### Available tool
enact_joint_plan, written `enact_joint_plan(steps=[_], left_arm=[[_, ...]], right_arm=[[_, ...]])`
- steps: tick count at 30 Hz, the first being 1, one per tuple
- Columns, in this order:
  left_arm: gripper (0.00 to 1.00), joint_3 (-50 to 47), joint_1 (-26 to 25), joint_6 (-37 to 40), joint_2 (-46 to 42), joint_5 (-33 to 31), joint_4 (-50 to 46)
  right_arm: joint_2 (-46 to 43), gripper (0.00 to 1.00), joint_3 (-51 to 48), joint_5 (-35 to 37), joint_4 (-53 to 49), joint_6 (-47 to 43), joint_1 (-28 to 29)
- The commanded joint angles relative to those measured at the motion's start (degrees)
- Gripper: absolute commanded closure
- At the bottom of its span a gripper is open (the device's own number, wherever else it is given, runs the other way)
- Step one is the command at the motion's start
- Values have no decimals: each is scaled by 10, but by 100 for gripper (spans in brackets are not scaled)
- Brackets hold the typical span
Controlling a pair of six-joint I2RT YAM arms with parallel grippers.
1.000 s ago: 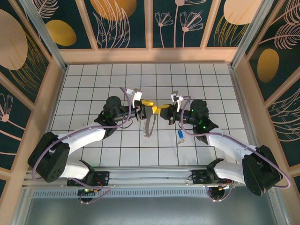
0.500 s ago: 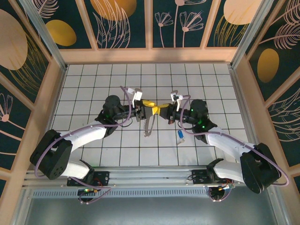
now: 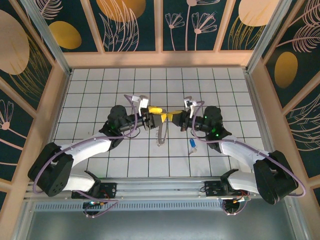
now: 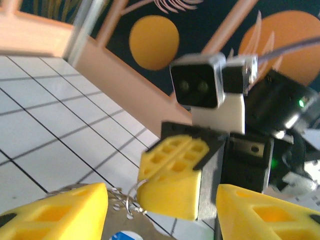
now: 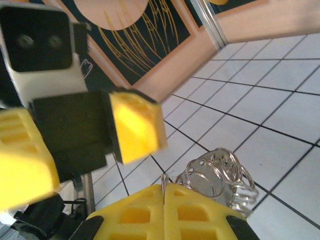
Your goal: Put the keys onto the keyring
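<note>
Where the keyring [image 3: 160,134] hangs: mid-tabletop [image 3: 100,85], grasped in the clenched right pincer [image 3: 173,116].
Left pincer [image 3: 157,116]: released, just left of it.
Blue key [image 3: 192,145]: on the tabletop, near right.

white tiled floor [image 3: 100,85], floral wall panels [image 3: 130,20]

Shiny silvery metal keyring [image 5: 215,177], matt yellow plastic pincer pads [image 5: 195,215], smooth white tiles [image 5: 280,145].

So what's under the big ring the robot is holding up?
Bare white tiles lie under the keyring. The blue key lies off to one side, not beneath it. The ring's top is hidden inside the shut right gripper.
</note>
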Motion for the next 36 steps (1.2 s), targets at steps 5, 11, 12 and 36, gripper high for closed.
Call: enact_joint_plan(steps=[5, 11, 12, 36], left_arm=[[36, -26, -1, 9, -31, -100, -8], [35, -28, -1, 6, -26, -107, -10], [35, -29, -1, 7, -26, -108, -11], [33, -19, -1, 14, -24, -98, -23]], right_arm=[[37, 100, -35, 32, 51, 19, -4], [101, 100, -40, 28, 121, 50, -4], [109, 100, -40, 29, 128, 53, -4], [175, 100, -107, 166, 34, 76, 8]])
